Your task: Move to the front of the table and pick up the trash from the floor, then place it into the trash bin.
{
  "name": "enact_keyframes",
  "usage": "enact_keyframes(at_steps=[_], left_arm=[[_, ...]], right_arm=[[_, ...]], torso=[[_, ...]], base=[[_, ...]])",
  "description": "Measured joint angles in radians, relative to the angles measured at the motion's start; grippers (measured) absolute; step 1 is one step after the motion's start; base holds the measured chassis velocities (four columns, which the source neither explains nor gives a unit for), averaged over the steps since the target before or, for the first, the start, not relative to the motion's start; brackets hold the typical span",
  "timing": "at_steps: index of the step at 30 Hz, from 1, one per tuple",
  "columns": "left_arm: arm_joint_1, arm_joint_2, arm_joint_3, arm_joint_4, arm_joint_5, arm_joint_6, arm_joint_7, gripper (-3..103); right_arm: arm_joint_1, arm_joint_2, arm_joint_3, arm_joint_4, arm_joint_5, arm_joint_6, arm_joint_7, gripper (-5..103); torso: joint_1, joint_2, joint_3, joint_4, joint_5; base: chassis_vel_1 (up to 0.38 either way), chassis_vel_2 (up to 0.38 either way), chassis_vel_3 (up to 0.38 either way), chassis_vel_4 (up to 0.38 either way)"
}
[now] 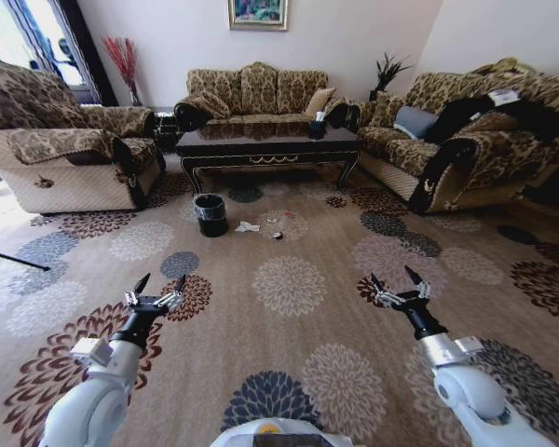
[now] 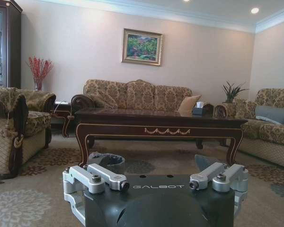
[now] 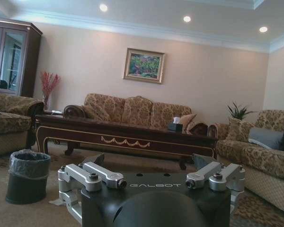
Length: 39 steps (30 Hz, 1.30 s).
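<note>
Left tool (image 1: 156, 289) and right tool (image 1: 397, 284) spread wide, empty, hovering above floor (image 1: 289, 326). Ahead: trash bin (image 1: 210, 213), tissue (image 1: 248, 226), small dark piece (image 1: 278, 236), before surface (image 1: 265, 142). Judgement: drive forward, stop short of trash.

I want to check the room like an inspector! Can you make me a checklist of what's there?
Surface: flower-patterned carpet.
Job's things: black trash bin before the dark coffee table; white tissue and a small dark scrap on the carpet beside it.
Clutter: tissue box on the table.
Pincers: left pincer and right pincer open, raised over the carpet, holding nothing.
Cables: nothing seen.
Surroundings: patterned sofas, framed painting.
</note>
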<state>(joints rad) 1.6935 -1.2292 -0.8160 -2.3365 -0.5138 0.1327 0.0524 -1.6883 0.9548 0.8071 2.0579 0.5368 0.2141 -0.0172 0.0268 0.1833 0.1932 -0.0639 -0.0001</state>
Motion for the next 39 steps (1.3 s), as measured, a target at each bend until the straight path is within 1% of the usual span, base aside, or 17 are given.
enact_keyframes(at_steps=[1, 4, 6, 9, 12, 14, 16, 18, 20, 23, 26, 27, 30, 35, 36, 39], left_arm=[[0.000, 0.000, 0.000, 0.000, 0.000, 0.000, 0.000, 100], [0.001, -0.001, -0.001, -0.007, 0.000, 0.003, 0.000, 100], [0.002, 0.001, -0.006, -0.009, -0.002, 0.004, 0.000, 100], [0.004, 0.004, -0.010, -0.009, -0.005, 0.004, 0.000, 100], [0.003, 0.008, -0.017, -0.014, -0.012, 0.007, 0.000, 100], [0.003, 0.009, -0.019, -0.016, -0.015, 0.008, 0.000, 100], [-0.004, 0.016, -0.030, -0.034, -0.033, 0.016, -0.003, 100], [-0.005, 0.017, -0.033, -0.040, -0.040, 0.019, -0.004, 100], [-0.008, 0.021, -0.042, -0.061, -0.059, 0.026, -0.008, 100], [-0.014, 0.026, -0.065, -0.101, -0.110, 0.043, -0.016, 100], [-0.015, 0.028, -0.071, -0.109, -0.122, 0.048, -0.017, 100], [-0.011, 0.026, -0.073, -0.112, -0.125, 0.050, -0.017, 100], [-0.009, 0.023, -0.072, -0.111, -0.121, 0.050, -0.016, 100], [-0.006, 0.017, -0.061, -0.100, -0.101, 0.048, -0.014, 100], [-0.006, 0.017, -0.061, -0.100, -0.101, 0.048, -0.014, 100], [-0.003, 0.012, -0.053, -0.099, -0.090, 0.046, -0.014, 100]], right_arm=[[0.000, 0.000, 0.000, 0.000, 0.000, 0.000, 0.000, 100], [0.000, -0.001, 0.001, 0.026, 0.005, -0.054, 0.031, 100], [-0.003, -0.003, 0.006, 0.035, 0.007, -0.078, 0.033, 100], [-0.008, -0.007, 0.011, 0.038, 0.016, -0.093, 0.031, 100], [-0.002, -0.012, 0.018, 0.026, 0.018, -0.084, 0.001, 100], [-0.001, -0.013, 0.019, 0.025, 0.018, -0.082, -0.003, 100], [-0.001, -0.015, 0.020, 0.020, 0.020, -0.074, -0.017, 100], [-0.002, -0.015, 0.020, 0.019, 0.020, -0.072, -0.022, 100], [-0.003, -0.015, 0.020, 0.015, 0.020, -0.066, -0.031, 100], [-0.006, -0.010, 0.016, 0.013, 0.020, -0.060, -0.040, 100], [-0.007, -0.009, 0.014, 0.013, 0.020, -0.059, -0.042, 100], [-0.007, -0.006, 0.013, 0.013, 0.019, -0.057, -0.047, 100], [-0.008, -0.005, 0.013, 0.013, 0.019, -0.055, -0.048, 100], [-0.014, -0.002, 0.015, 0.014, 0.020, -0.044, -0.054, 100], [-0.014, -0.002, 0.015, 0.014, 0.020, -0.044, -0.054, 100], [-0.016, -0.001, 0.015, 0.015, 0.026, -0.037, -0.054, 100]], torso=[[0.000, 0.000, 0.000, 0.0000, 0.0000], [-0.003, -0.015, -0.012, 0.0006, 0.0002], [-0.005, -0.024, -0.019, 0.0005, 0.0002], [-0.008, -0.033, -0.024, 0.0000, 0.0001], [-0.012, -0.047, -0.035, 0.0004, 0.0002], [-0.013, -0.050, -0.037, 0.0005, 0.0002], [-0.015, -0.062, -0.047, 0.0003, 0.0001], [-0.015, -0.064, -0.049, 0.0003, 0.0001], [-0.016, -0.073, -0.057, 0.0004, 0.0002], [-0.019, -0.090, -0.070, 0.0003, 0.0001], [-0.021, -0.096, -0.075, 0.0003, 0.0002], [-0.025, -0.112, -0.087, 0.0003, 0.0001], [-0.026, -0.122, -0.095, 0.0004, 0.0001], [-0.026, -0.146, -0.116, 0.0003, 0.0001], [-0.026, -0.146, -0.116, 0.0003, 0.0001], [-0.026, -0.160, -0.130, 0.0004, 0.0001]], base=[[0.000, 0.000, 0.000, 0.000], [0.000, 0.000, 0.000, 0.000], [0.000, 0.000, 0.000, 0.000], [0.000, 0.000, 0.000, 0.000], [0.000, 0.000, 0.000, 0.000], [0.000, 0.000, 0.000, 0.000], [0.000, 0.000, 0.000, 0.000], [0.000, 0.000, 0.000, 0.000], [0.000, 0.000, 0.000, 0.000], [0.000, 0.000, 0.000, 0.000], [0.000, 0.000, 0.000, 0.000], [0.000, 0.000, 0.000, 0.000], [0.000, 0.000, 0.000, 0.000], [0.000, 0.000, 0.000, 0.000], [0.000, 0.000, 0.000, 0.000], [0.000, 0.000, 0.000, 0.000]])
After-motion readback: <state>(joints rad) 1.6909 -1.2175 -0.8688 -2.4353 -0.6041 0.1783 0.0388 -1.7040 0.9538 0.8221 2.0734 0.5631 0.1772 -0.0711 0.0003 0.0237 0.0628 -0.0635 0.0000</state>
